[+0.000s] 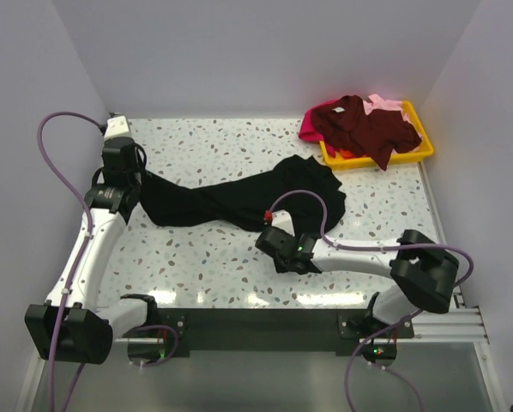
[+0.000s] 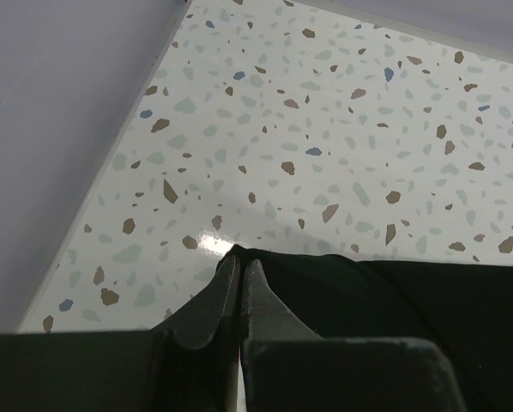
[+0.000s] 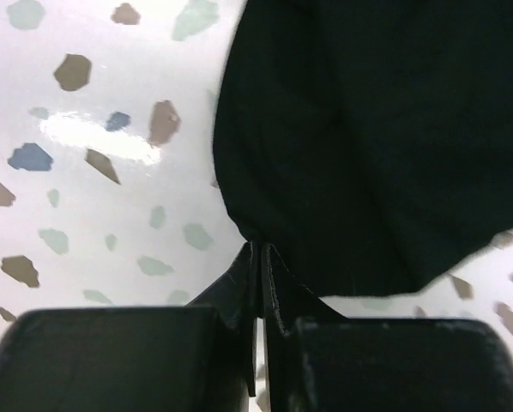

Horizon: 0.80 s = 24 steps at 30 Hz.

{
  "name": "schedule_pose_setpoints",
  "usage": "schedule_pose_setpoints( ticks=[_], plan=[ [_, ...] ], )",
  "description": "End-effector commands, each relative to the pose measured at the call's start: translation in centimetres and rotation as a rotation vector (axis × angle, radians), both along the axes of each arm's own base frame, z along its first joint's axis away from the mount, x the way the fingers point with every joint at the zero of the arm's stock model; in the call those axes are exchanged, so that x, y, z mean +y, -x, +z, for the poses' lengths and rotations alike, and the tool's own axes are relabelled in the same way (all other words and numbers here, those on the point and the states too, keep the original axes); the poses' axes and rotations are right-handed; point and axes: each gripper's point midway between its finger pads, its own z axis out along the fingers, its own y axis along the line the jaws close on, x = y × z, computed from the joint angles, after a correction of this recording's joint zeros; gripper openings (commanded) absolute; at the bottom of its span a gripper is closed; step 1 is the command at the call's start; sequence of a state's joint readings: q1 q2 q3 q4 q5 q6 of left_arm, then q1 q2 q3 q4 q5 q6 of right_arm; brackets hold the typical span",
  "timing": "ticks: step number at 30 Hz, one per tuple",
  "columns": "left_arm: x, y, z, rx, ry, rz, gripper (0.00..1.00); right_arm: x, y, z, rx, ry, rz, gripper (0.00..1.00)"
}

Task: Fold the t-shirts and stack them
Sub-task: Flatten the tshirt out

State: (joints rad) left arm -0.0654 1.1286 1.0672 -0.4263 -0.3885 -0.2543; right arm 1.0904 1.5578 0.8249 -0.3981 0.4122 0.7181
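Top view: black shirt (image 1: 231, 202) lies bunched on the table (image 1: 205, 142). Its long axis runs from the left gripper (image 1: 126, 204) across to the right gripper (image 1: 275, 236), and its bulk bulges toward the far right. Maroon shirt (image 1: 364, 124), magenta shirt (image 1: 308, 130) and pink shirt (image 1: 381, 103) are heaped in the yellow tray (image 1: 424, 142) at the far right corner.

Left wrist: gripper (image 2: 241, 262) closed, pinching the black shirt's (image 2: 394, 300) edge.

Right wrist: gripper (image 3: 260, 257) closed on a thin bit of hem.

Risk: either slim pinch may slip if the arms pull the cloth taut, and the twisted cloth may fold crooked.

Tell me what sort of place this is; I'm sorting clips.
Likely a robot lab cell: arms bolted to a speckled table, white walls around, left claw and right claw pinching a black shirt, a yellow tray of shirts.
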Motion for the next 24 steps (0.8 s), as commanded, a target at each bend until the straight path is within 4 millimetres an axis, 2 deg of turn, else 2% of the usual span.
schedule_pose_setpoints(
  ticks=[1, 3, 5, 6, 7, 10, 11, 12, 15, 16, 17, 18, 19, 21, 22, 24],
  plan=[
    [0.6, -0.4, 2.1, -0.093, 0.008, 0.031, 0.0, -2.8, -1.3, 4.3, -0.093, 0.004, -0.068, 0.0],
    [1.3, -0.1, 2.4, -0.095, -0.009, 0.061, 0.0, -4.1, -2.2, 6.7, -0.151, 0.014, -0.082, 0.0],
    [2.1, 0.1, 3.0, -0.109, -0.017, 0.092, 0.0, -6.4, -3.7, 10.2, -0.224, 0.017, -0.139, 0.0],
    [2.4, 0.2, 3.1, -0.11, -0.023, 0.102, 0.0, -7.5, -4.3, 11.2, -0.245, 0.035, -0.139, 0.0],
    [2.8, 0.3, 3.6, -0.119, -0.03, 0.122, 0.0, -9.4, -5.5, 12.6, -0.266, 0.041, -0.197, 0.0],
    [4.5, 0.7, 4.7, -0.128, -0.053, 0.189, 0.0, -13.5, -7.6, 16.9, -0.358, 0.025, -0.292, 0.0],
    [5.6, 1.1, 5.0, -0.132, -0.06, 0.227, 0.0, -14.5, -8.1, 18.0, -0.386, 0.034, -0.298, 0.0],
    [6.1, 1.2, 5.4, -0.138, -0.064, 0.243, 0.0, -15.7, -8.7, 20.2, -0.431, 0.014, -0.339, 0.0],
    [7.6, 1.6, 6.8, -0.151, -0.057, 0.291, 0.0, -17.7, -9.5, 23.6, -0.498, 0.041, -0.372, 0.0],
    [7.6, 1.4, 8.0, -0.174, -0.046, 0.283, 0.0, -18.5, -9.9, 25.6, -0.531, 0.029, -0.403, 0.0],
    [7.9, 1.4, 8.2, -0.169, -0.04, 0.288, 0.0, -18.9, -10.1, 26.8, -0.554, 0.034, -0.404, 0.0],
    [7.8, 1.4, 8.7, -0.178, -0.031, 0.284, 0.0, -19.3, -10.3, 28.0, -0.577, 0.03, -0.416, 0.0],
    [7.6, 1.1, 9.9, -0.202, -0.02, 0.268, 0.0, -19.8, -10.6, 30.1, -0.614, 0.011, -0.433, 0.0],
    [7.3, 1.1, 11.1, -0.225, -0.002, 0.252, 0.0, -20.5, -10.8, 32.3, -0.66, 0.02, -0.44, 0.0],
    [6.6, 0.8, 12.8, -0.258, 0.015, 0.217, 0.0, -20.8, -11.0, 34.6, -0.701, 0.003, -0.453, 0.0],
    [5.9, 0.4, 14.1, -0.275, 0.036, 0.17, 0.0, -21.3, -11.1, 36.8, -0.74, 0.02, -0.45, 0.0]
  ],
)
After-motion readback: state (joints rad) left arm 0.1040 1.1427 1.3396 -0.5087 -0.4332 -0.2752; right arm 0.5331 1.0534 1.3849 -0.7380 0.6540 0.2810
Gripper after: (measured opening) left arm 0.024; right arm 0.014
